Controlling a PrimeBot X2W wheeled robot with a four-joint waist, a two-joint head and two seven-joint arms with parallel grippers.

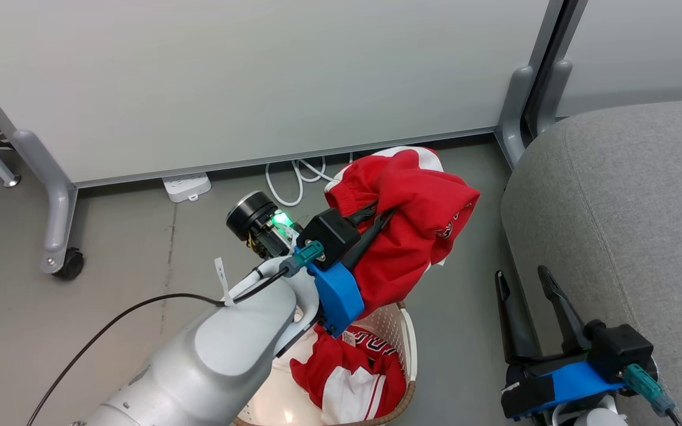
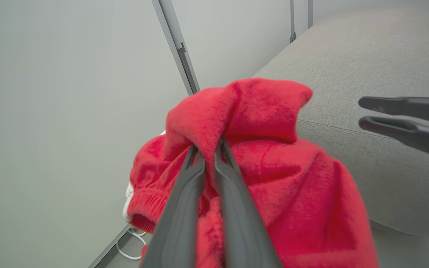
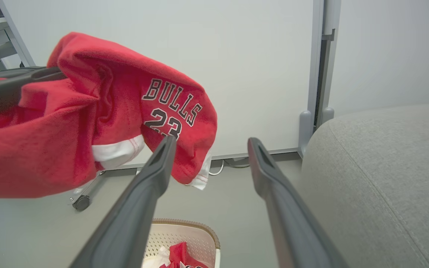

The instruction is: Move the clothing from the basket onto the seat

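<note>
With the left gripper, pinched a fold of one red garment between nearly shut fingers and held it in the air above the far end of the basket, clear of the rim. Saw the second red-and-white garment lying inside the basket, towards its right wall. Had the right gripper spread wide and empty, low beside the left edge of the seat. Found the seat to the right of the hanging garment, near but apart, with bare floor between and the rounded left edge closest. Judged the garment bunched, drooping from the pinch, lettered side towards the seat. Judged the coming move a handover of the hanging garment to the right gripper. Reckoned the right gripper nearer the seat, yet the left arm still holding the load.
</note>
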